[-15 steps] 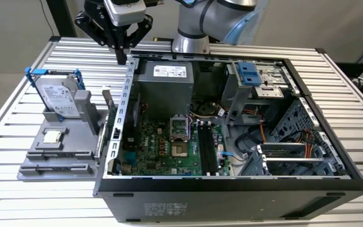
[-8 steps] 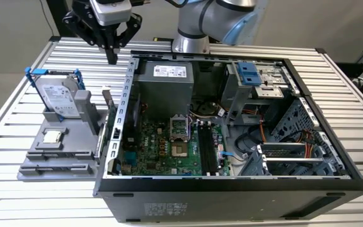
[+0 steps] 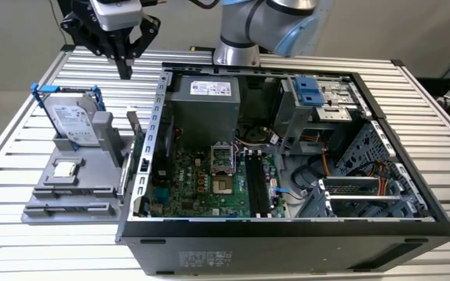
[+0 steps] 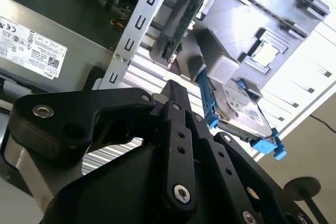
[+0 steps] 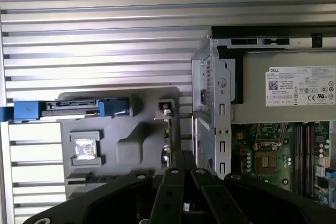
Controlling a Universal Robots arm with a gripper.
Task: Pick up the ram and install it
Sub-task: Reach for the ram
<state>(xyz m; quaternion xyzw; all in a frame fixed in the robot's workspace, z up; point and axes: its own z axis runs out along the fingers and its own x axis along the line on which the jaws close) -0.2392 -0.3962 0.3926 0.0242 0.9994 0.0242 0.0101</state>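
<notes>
While my gripper [image 3: 123, 70] hangs above the holder [image 3: 53, 193], jaws together and empty, the ram [image 4: 181, 24] stands upright there beside the case [image 3: 287, 234]: pickup unstarted, needing jaws parted across its thin edge.

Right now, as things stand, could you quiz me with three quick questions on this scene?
1. True or false: the gripper hangs over the inside of the computer case.
2. What stands upright in a blue frame on the gray holder? A) hard drive B) fan C) keyboard
3. Fill in: the ram stands in the ___, not in the gripper.
Key: 1 false, it hangs over the table beside the case; 2 A; 3 holder.
</notes>
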